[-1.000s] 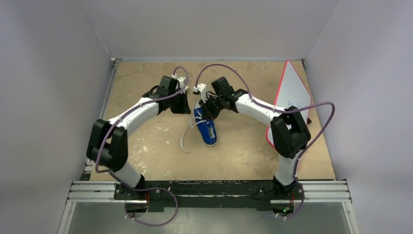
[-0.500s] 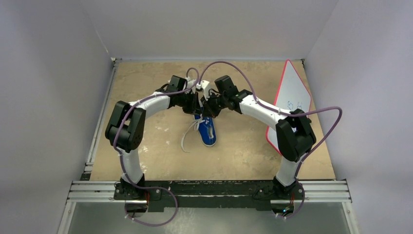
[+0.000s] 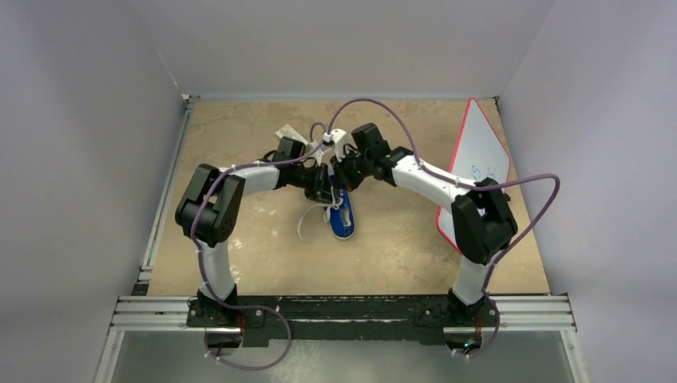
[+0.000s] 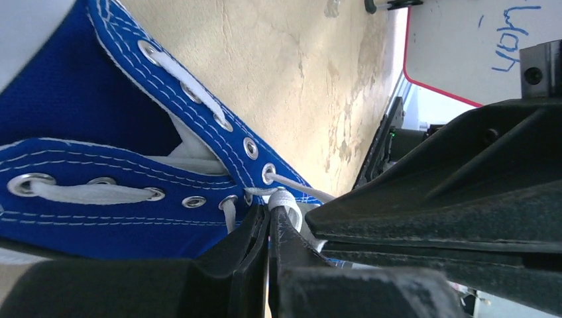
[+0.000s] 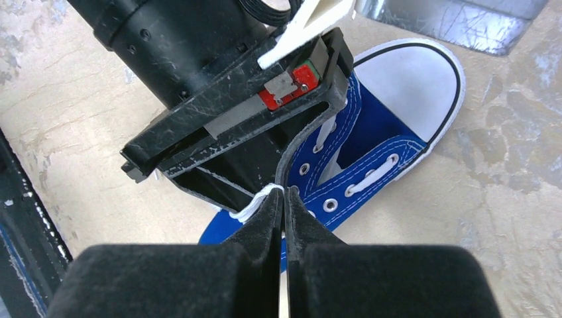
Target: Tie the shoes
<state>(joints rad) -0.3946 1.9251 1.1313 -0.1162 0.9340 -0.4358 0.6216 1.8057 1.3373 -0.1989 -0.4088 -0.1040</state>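
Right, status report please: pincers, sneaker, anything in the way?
Left pincer shut on lace at the top eyelets. Right pincer shut on lace beside it. Sneaker flat on table, untied. Red-edged board stands clear, far right.

Top view: sneaker toe end hidden under left gripper and right gripper; fingertips too small to read. Left wrist: sneaker cut off by left frame edge; blue writing on red-edged white panel cropped, unreadable. Right wrist: heel end mostly hidden behind left gripper; lace vanishes between 2 pressed-together fingers.
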